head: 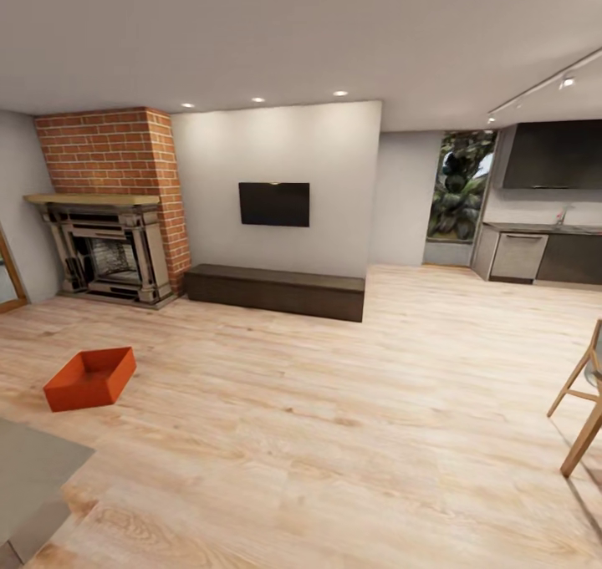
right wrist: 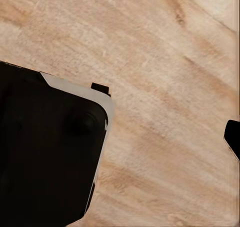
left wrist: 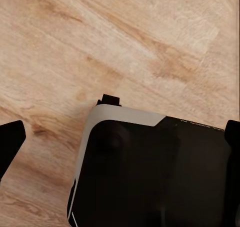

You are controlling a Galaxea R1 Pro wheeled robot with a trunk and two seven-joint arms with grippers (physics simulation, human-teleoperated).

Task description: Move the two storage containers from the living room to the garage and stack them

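Head view: boxy orange-red storage container [head: 89, 378]

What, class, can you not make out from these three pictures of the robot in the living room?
- Head view: one orange-red storage container sits on the wood-plank floor; where the second one is cannot be told.
- Head view: the chair and the grey surface are cut off by the picture's edges.
- Wrist views: dark fingertips sit at the edges, too little to judge the grippers' opening.

Surface: light wood-plank floor [head: 334, 419] of the living room.
On it: one orange-red storage container [head: 90, 378], open side up, near the fireplace [head: 107, 253].
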